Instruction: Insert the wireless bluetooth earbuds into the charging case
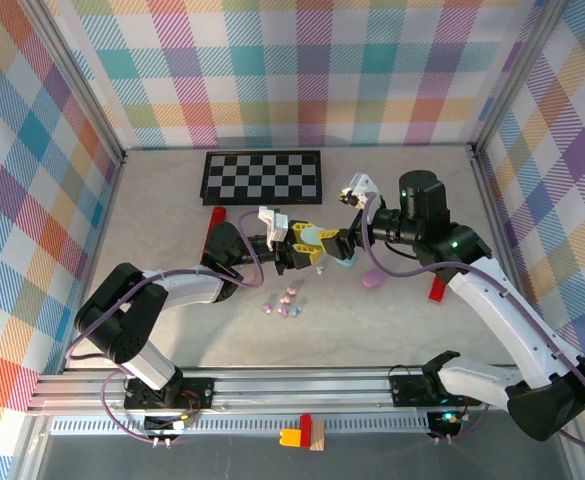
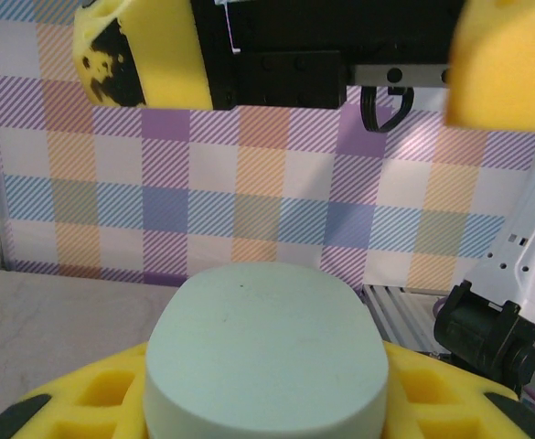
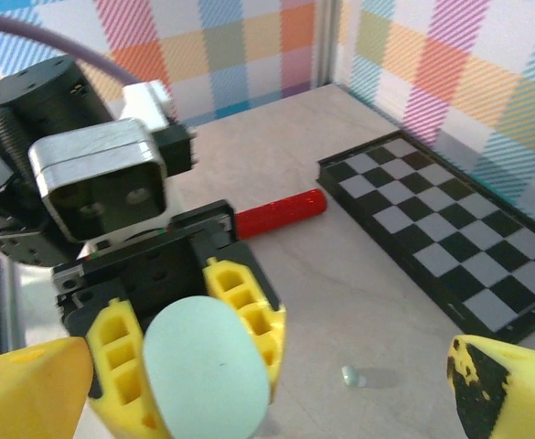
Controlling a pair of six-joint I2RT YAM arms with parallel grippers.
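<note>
My left gripper point(image 1: 312, 246) is shut on a pale mint pebble-shaped charging case point(image 2: 267, 347), gripped between its yellow fingers point(image 3: 249, 306) and held above the table. The case's lid is closed. My right gripper point(image 3: 267, 389) faces it, open, with its yellow pads point(image 2: 134, 55) spread wide and touching nothing. Several tiny pastel earbuds point(image 1: 284, 303) lie clustered on the table in front of the grippers. One pale blue earbud point(image 3: 350, 375) lies alone on the table under the grippers. A lilac case point(image 1: 372, 280) rests on the table right of centre.
A black-and-white chessboard point(image 1: 262, 176) lies at the back. A red cylinder point(image 1: 212, 226) lies beside the left arm and a red block point(image 1: 437, 290) by the right arm. Checked walls close in the back and both sides.
</note>
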